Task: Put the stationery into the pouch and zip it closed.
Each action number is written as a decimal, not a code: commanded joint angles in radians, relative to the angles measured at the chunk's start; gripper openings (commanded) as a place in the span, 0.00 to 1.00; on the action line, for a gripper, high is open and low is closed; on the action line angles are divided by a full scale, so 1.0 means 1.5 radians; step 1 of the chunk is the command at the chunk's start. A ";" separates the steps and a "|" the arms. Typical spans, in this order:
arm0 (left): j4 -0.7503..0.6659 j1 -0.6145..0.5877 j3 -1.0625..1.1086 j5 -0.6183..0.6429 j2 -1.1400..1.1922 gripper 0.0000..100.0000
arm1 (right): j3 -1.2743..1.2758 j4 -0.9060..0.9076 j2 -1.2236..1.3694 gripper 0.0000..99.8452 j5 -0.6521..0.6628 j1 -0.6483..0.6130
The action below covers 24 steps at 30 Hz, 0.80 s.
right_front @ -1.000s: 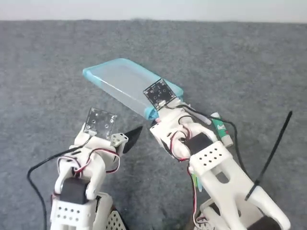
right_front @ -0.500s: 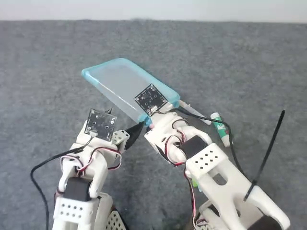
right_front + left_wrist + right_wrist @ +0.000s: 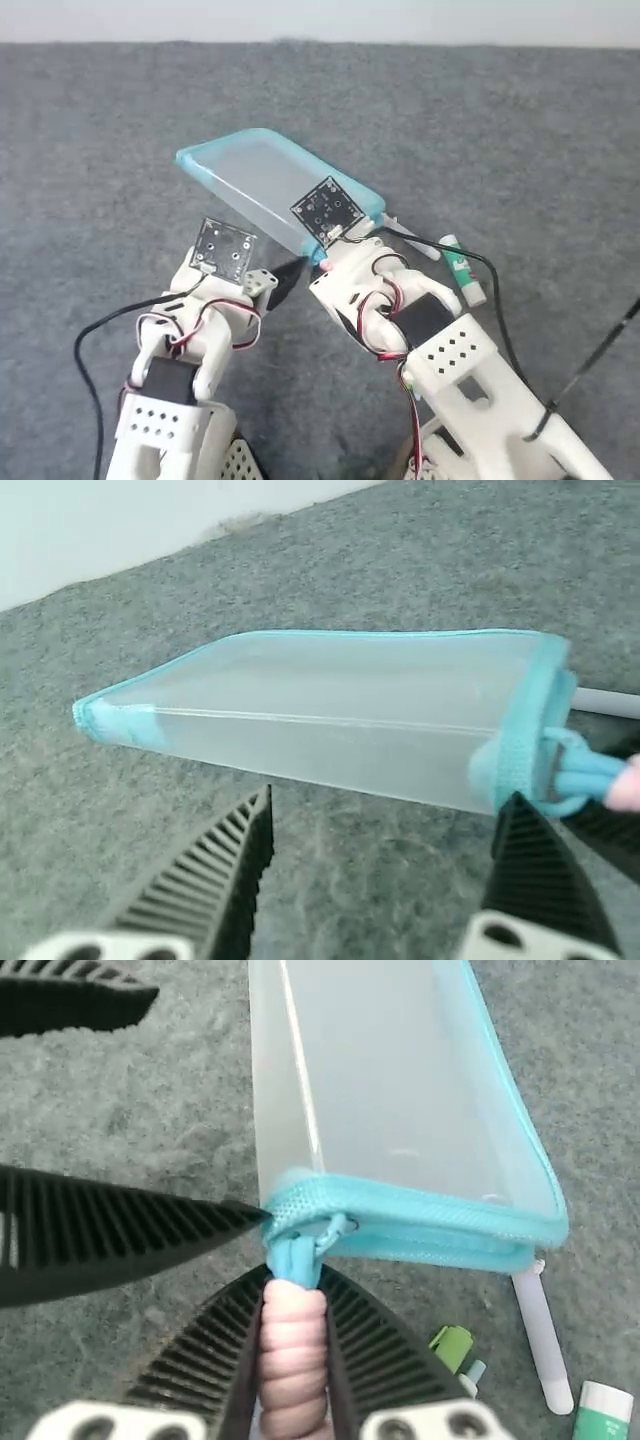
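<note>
While the frosted, teal-edged plastic pouch [image 3: 260, 175] is sitting on the fuzzy grey tabletop [image 3: 500, 120], the right pincer [image 3: 293, 1295] is clamping its ribbed pink zip pull [image 3: 293, 1360]. The left pincer [image 3: 390, 815] is gaping beside the pouch's corner.

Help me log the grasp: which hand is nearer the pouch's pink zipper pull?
Right. The right hand is shut on the pink zipper pull at the pouch corner. The left hand is open just beside that corner, holding nothing.
</note>
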 commanded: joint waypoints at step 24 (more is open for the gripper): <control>-0.085 -0.063 0.006 0.012 0.015 0.33 | -0.019 0.061 -0.060 0.01 0.030 0.002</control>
